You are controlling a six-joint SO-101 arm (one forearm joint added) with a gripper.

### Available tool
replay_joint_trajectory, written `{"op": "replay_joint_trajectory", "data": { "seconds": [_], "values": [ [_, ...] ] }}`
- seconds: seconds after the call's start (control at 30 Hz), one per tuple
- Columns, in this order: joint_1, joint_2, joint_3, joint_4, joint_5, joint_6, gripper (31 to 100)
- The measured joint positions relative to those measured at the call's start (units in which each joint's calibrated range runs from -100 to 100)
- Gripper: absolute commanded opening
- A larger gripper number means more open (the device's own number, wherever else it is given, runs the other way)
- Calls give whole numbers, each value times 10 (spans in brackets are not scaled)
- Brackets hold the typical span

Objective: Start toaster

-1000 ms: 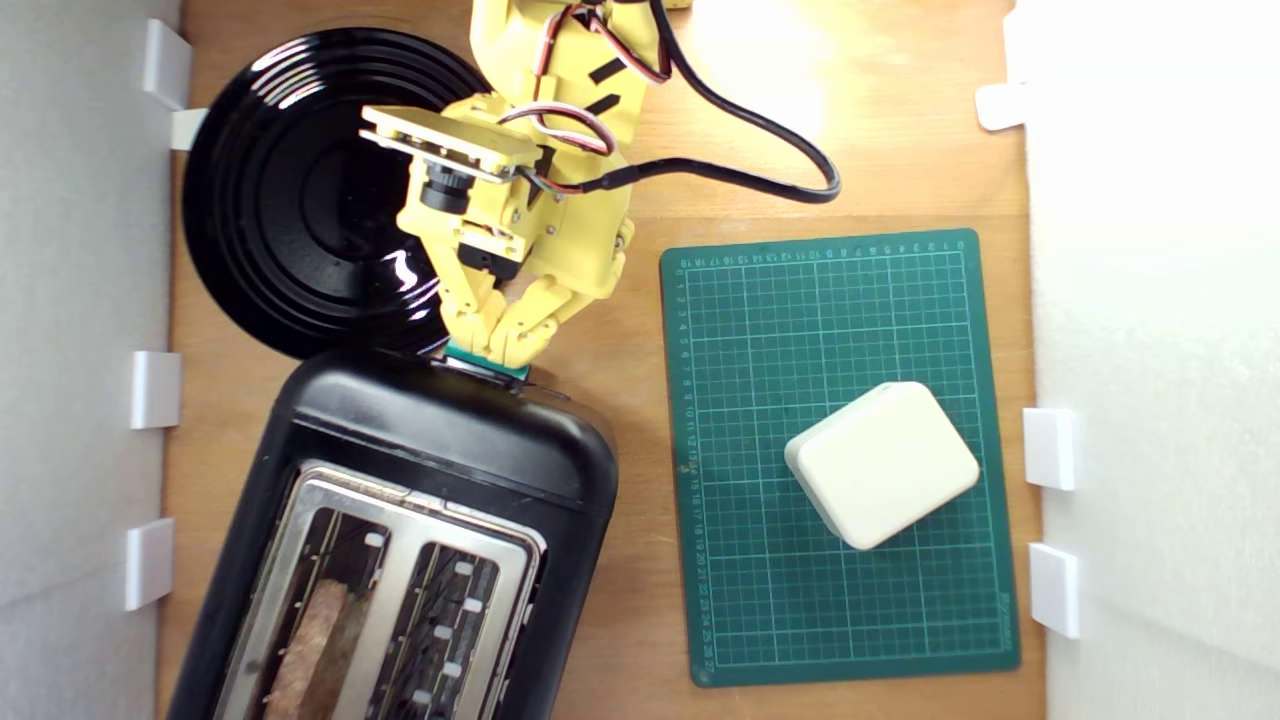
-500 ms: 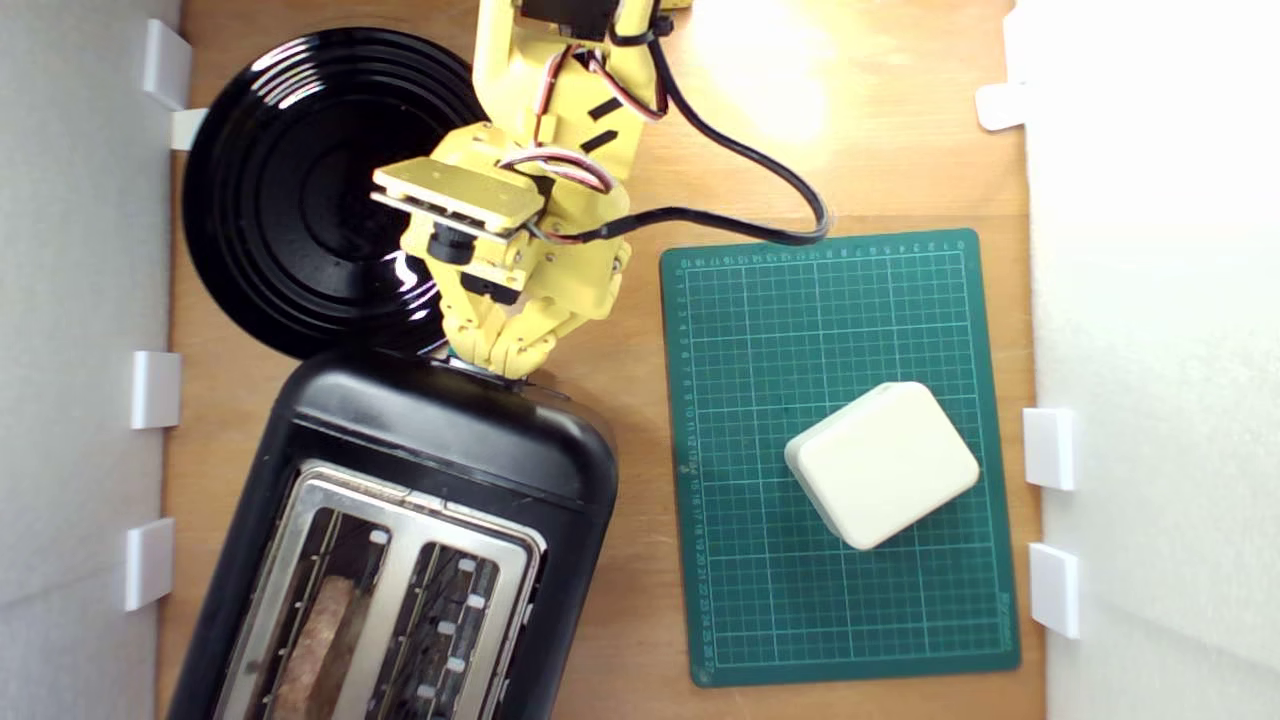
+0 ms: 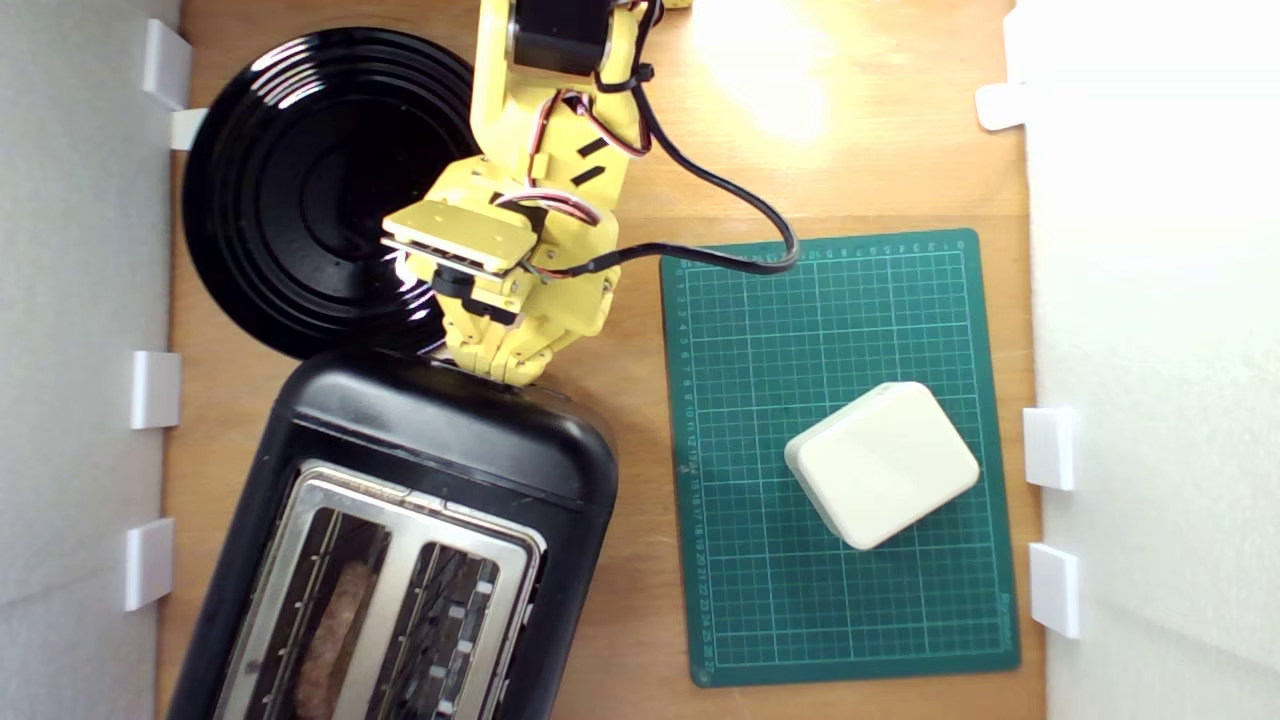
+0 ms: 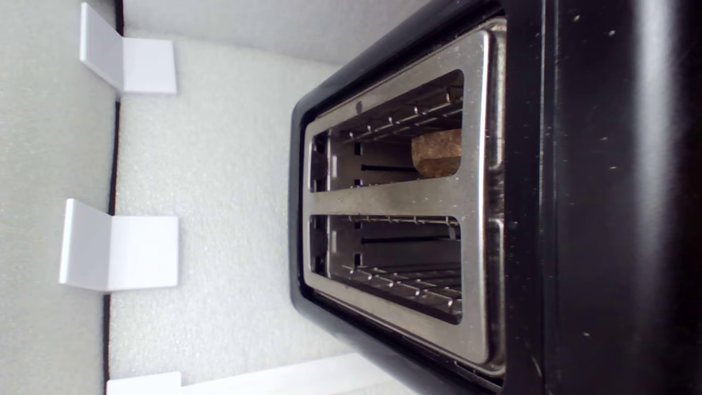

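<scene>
Fingers point(image 3: 497, 368), yellow plastic, press together at the end wall of the large black two-slot toaster point(image 3: 420, 440), at seven o'clock on the wooden surface point(image 3: 620, 600), probably pushing down its hidden lever; whether they pinch it I cannot tell.

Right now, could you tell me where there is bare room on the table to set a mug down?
Bare wood lies above the green mat, between the arm's cable and the white wall. The mat is free around the white box. It is crowded where plate, claw and toaster meet.
</scene>
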Motion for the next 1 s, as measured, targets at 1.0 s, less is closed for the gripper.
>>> {"op": "replay_joint_trajectory", "data": {
  "seconds": [1.0],
  "values": [
    [14,-15,184,8,-96,0,315]
  ]
}}
